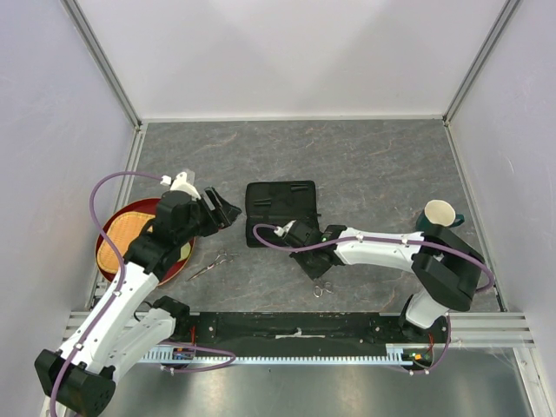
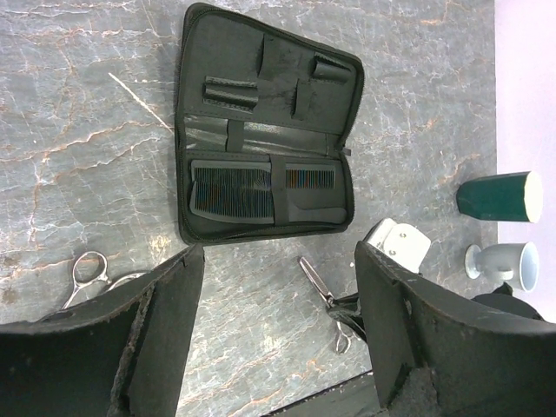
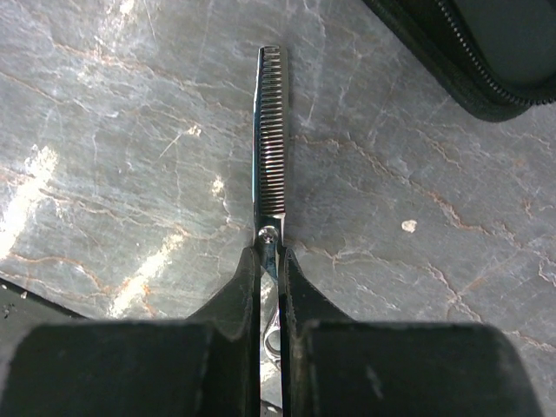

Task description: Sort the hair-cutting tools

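Note:
The thinning scissors (image 3: 271, 148), silver with a toothed blade, are clamped near their pivot by my right gripper (image 3: 270, 256), low over the table just in front of the open black case (image 1: 281, 213). Their handle rings show in the top view (image 1: 323, 289). The second scissors (image 1: 213, 265) lie on the table to the left, also in the left wrist view (image 2: 94, 271). Two black combs, one wide (image 2: 230, 193) and one with a tapered handle (image 2: 313, 187), lie inside the case (image 2: 261, 78). My left gripper (image 1: 230, 211) is open and empty, left of the case.
A red round tray (image 1: 109, 233) with a yellow mat sits at the far left under my left arm. A pale cup (image 1: 439, 213) and a dark green cup (image 2: 499, 195) stand at the right. Walls enclose the table on three sides.

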Controlling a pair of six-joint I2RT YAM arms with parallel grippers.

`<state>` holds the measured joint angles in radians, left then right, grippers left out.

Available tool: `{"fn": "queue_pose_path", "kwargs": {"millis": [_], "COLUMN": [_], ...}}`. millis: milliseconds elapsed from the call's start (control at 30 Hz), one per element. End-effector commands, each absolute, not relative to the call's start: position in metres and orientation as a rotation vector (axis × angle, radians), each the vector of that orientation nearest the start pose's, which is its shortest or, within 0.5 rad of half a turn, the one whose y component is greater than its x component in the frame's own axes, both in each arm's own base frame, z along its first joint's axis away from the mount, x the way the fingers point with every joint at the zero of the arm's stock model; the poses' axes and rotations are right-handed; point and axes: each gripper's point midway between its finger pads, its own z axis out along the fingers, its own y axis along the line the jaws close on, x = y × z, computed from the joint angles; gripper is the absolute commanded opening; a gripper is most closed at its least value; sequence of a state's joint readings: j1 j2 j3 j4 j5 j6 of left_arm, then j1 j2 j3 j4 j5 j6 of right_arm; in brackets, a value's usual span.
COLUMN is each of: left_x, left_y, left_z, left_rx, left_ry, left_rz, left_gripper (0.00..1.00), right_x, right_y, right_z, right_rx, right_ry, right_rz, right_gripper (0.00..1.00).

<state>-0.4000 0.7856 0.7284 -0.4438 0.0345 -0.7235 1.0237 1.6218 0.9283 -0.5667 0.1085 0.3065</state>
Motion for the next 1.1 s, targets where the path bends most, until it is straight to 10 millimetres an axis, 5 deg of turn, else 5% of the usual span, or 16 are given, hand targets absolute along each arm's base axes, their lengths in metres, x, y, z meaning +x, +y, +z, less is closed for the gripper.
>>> {"fn": "queue_pose_path", "kwargs": {"millis": [0,233,467,667,1067], "left_x": [0.252,0.246,0.228,0.221,0.214], "left_y": [-0.144,-0.159,-0.209,-0.24,-0.278], "left_z": [0.212,0.196,0.194,0.19,0.179], "left_rx": [-0.281,-0.223,0.048,0.084,0.143], "left_ry": [2.103,2.153,2.157,2.154,2.216], "left_rz": [-0.721,-0.795,-1.131,-1.376,-1.44], "left_gripper": [0.77,0.78,0.8,0.79,0.71], "right_x": [0.161,0.17,0.181,0.174,0.171], "right_y": [0.257,0.267,0.288,0.307,0.321], "right_z": [0.041,0.073,0.126,0.163,0.188], "right_rx": [-0.968,-0.903,-0.852,-0.882,-0.892], "right_ry": [2.612,2.518,2.343,2.239,2.136], "right_rz": [0.203,0.29,0.451,0.619,0.699], "right_gripper": [0.0,0.0,0.0,0.0,0.0]}}
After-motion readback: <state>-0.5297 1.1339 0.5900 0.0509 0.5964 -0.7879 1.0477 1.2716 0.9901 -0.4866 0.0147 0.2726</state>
